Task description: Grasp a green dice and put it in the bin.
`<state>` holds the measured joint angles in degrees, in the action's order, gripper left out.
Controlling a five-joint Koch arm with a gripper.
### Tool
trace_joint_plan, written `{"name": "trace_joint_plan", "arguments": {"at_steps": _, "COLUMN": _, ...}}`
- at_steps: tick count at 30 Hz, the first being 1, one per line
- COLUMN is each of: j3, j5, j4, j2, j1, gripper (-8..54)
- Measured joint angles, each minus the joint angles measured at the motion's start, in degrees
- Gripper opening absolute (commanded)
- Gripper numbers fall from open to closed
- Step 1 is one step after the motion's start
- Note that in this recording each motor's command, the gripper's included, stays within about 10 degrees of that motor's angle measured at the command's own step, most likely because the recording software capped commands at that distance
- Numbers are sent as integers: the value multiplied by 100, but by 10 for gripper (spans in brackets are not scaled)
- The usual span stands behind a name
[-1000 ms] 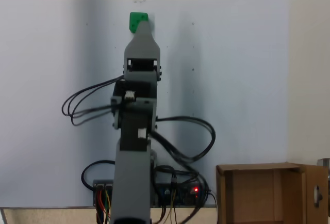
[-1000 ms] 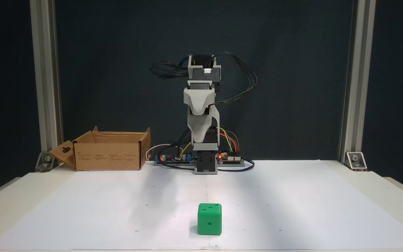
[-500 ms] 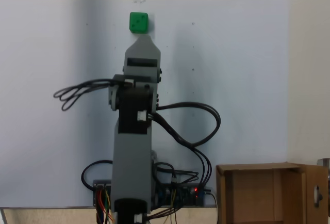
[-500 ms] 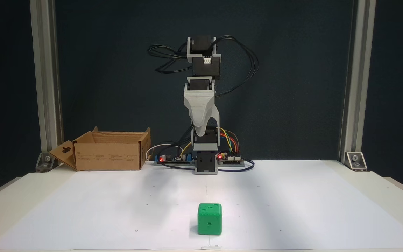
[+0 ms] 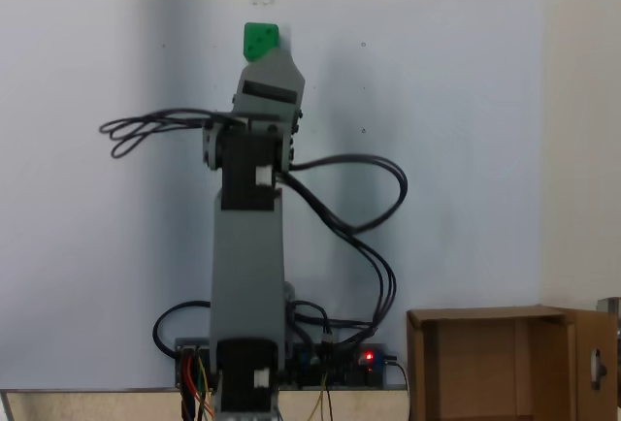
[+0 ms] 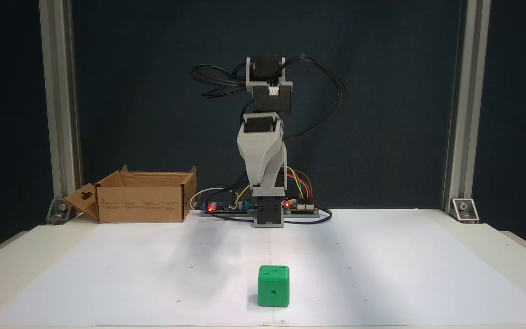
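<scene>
Green dice (image 6: 273, 286) on paper, arm raised behind; bin (image 6: 142, 196) apart.

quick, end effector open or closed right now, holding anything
End effector: part open. Not holding the dice, which sits on the table.

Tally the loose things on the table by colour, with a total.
Green: 1, the green dice
Brown: 1, the bin
Total: 2
</scene>
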<state>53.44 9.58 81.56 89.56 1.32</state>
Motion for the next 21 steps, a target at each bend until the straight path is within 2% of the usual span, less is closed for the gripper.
{"name": "trace_joint_plan", "arguments": {"at_steps": 10, "j3": 0, "j5": 0, "j4": -650, "j2": -642, "j1": -79, "gripper": 421}}
{"name": "trace_joint_plan", "arguments": {"at_steps": 21, "j3": -369, "j5": 9, "j4": -826, "j2": -923, "j1": -132, "gripper": 422}}
